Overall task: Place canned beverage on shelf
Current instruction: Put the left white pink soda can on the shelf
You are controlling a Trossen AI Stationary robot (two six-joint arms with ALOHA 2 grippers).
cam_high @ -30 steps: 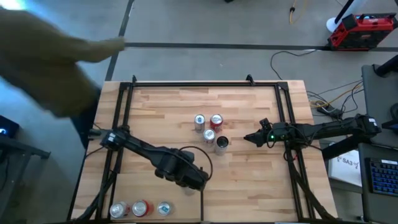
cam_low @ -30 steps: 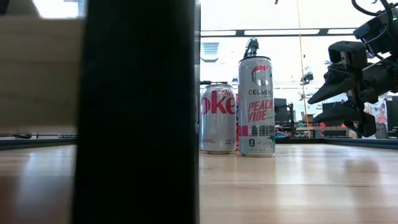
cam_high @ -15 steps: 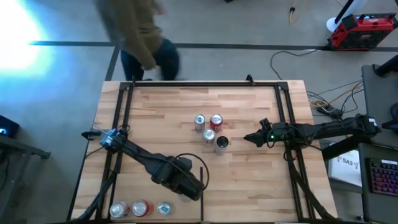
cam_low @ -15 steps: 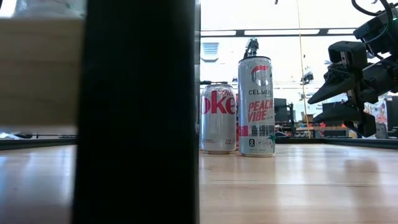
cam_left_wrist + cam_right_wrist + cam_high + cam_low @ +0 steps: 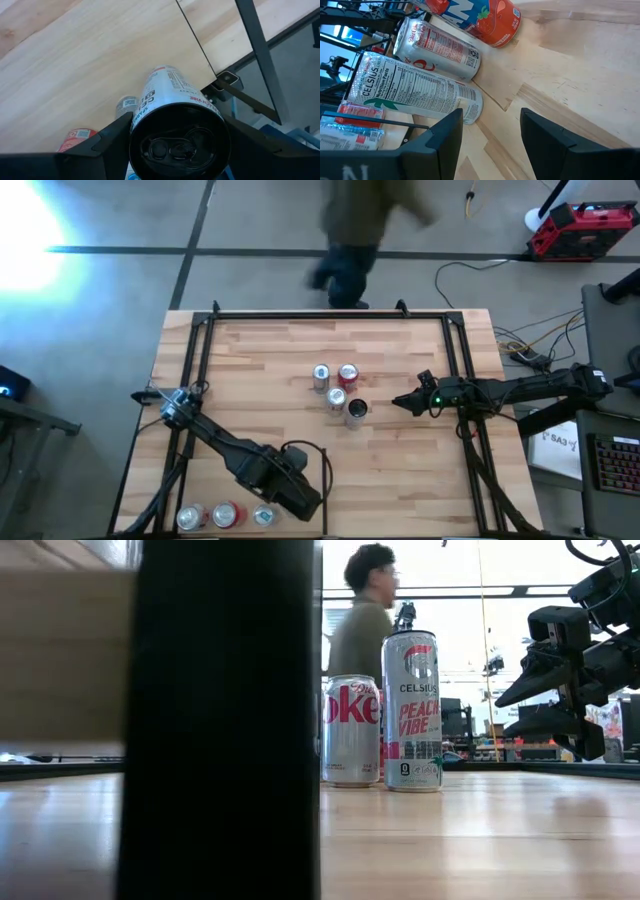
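While the left arm reaches down to the near edge of the shelf (image 5: 400,470) in the high view, its left gripper (image 5: 297,498) sits over the right-hand end of a row of three cans (image 5: 226,515) standing along that edge, beside the thin black divider strip (image 5: 325,480); the arm covers whatever is being placed there; four more cans stand clustered mid-table (image 5: 338,392), and the right gripper (image 5: 399,401) hovers just beside them, fingers apart, holding nothing; a person (image 5: 365,230) walks past the far rail. Down to the low view; a broad dark upright blocks the whole left half, so the left gripper cannot be found here; a Coke can (image 5: 351,730) and a tall Celsius can (image 5: 412,710) stand upright, the right gripper (image 5: 510,708) waiting off to the side with its jaws spread. Now the left wrist view settles it; the left gripper's fingers (image 5: 107,142) are clamped on either side of a tall canned beverage (image 5: 176,131), seen top-on; two other cans peek out beyond it, partly cut off. Right wrist view; the clustered cans, more cans beyond them and bare wood, nothing between the fingers. My read is that this is the placing; next the left gripper opens and lets go of the can at the end of the row.
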